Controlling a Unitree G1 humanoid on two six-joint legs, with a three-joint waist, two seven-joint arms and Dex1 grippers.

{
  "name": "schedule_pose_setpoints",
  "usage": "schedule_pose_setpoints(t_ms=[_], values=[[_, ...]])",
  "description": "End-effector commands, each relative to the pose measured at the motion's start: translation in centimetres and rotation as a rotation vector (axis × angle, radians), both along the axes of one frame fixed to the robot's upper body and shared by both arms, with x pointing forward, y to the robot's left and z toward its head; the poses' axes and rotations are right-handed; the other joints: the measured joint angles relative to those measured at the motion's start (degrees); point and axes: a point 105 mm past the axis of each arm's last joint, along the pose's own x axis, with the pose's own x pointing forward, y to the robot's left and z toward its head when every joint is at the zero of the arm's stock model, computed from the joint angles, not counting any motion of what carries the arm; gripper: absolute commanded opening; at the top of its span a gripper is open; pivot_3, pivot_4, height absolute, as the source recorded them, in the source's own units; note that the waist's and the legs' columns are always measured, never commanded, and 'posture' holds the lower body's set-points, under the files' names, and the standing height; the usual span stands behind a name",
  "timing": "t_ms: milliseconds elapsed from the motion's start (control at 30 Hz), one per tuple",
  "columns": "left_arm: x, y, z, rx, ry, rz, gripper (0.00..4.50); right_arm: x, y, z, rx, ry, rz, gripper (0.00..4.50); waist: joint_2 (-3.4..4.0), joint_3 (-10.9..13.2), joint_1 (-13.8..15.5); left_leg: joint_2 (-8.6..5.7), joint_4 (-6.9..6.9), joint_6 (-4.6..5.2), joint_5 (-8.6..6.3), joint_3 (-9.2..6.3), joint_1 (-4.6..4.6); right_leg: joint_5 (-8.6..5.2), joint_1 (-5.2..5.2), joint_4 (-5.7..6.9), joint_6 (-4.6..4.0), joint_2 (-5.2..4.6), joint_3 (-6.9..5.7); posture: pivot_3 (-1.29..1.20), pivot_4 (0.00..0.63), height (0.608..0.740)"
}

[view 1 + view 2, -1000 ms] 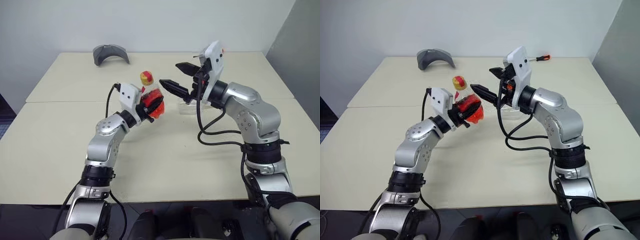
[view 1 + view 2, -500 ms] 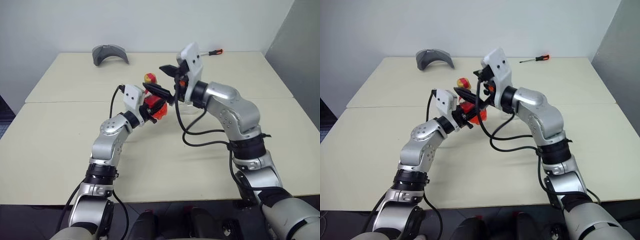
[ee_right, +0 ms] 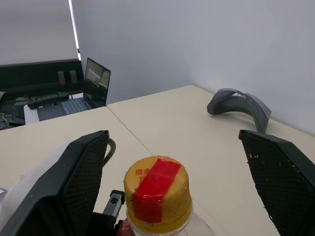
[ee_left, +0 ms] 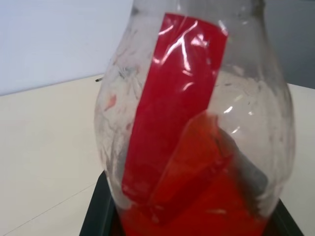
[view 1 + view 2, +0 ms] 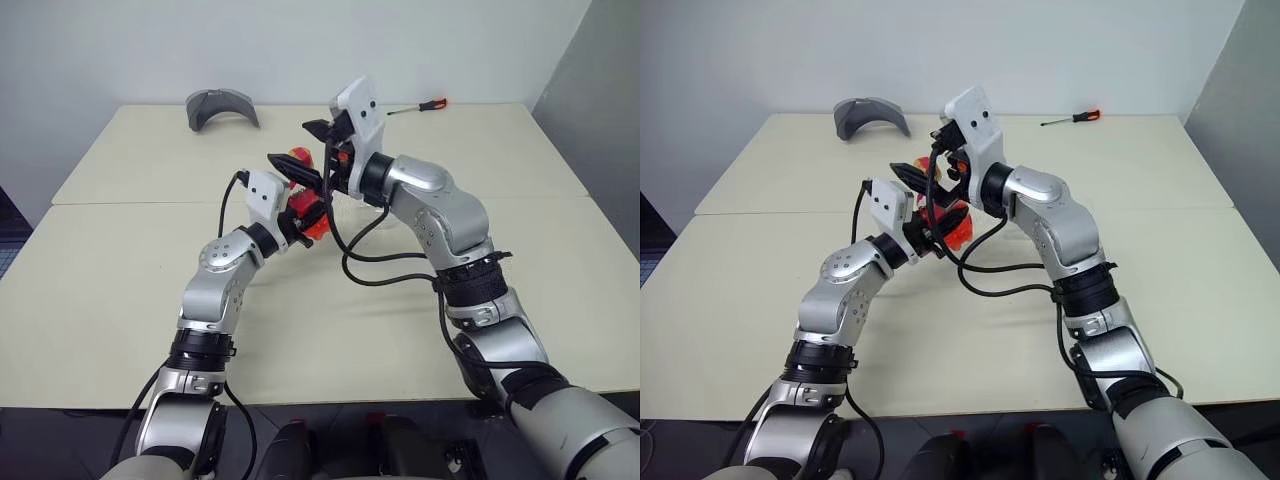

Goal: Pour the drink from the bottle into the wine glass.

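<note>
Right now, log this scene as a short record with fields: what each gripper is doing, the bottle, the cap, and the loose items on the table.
left gripper: shut on the small clear plastic bottle, held off the table
drink: red-orange liquid low in the bottle
cap: yellow with a red strip, on the bottle
right gripper: open, one finger on each side of the cap, not touching it
table: cream top
far side: grey curved object, red-handled screwdriver

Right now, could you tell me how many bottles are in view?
1: the small clear plastic bottle of red-orange drink, held above the table in the left gripper. None other visible.
</note>
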Motion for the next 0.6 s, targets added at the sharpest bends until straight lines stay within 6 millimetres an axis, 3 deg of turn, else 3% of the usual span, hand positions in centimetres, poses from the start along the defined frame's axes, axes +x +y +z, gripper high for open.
schedule_pose_setpoints(t_ms=[33, 267, 600], values=[[-0.5, -0.6, 2.3, -0.006, -0.079, -0.026, 1.37, -0.2, -0.1, 2.1, 0.037, -0.063, -0.016, 4.5, 0.0, 0.0, 0.0, 0.0, 0.0, 0.0, 0.0, 0.0, 0.0, 0.0, 0.0, 0.0, 0.0, 0.0, 0.0, 0.0, 0.15, 0.74], [-0.8, -0.6, 2.3, -0.01, -0.066, -0.036, 1.37, 1.3, -2.6, 2.1, 0.026, -0.071, -0.147, 4.5, 0.0, 0.0, 0.0, 0.0, 0.0, 0.0, 0.0, 0.01, 0.0, 0.0, 0.0, 0.0, 0.0, 0.0, 0.0, 0.0, 0.15, 0.74], [-0.9, -1.0, 2.4, -0.046, -0.033, -0.037, 1.37, 1.5, -6.7, 0.7, -0.051, -0.061, -0.206, 4.5, 0.0, 0.0, 0.02, 0.0, 0.02, 0.0, 0.0, 0.01, -0.03, 0.0, 0.0, 0.0, 0.0, 0.0, 0.0, 0.0, 0.15, 0.74]])
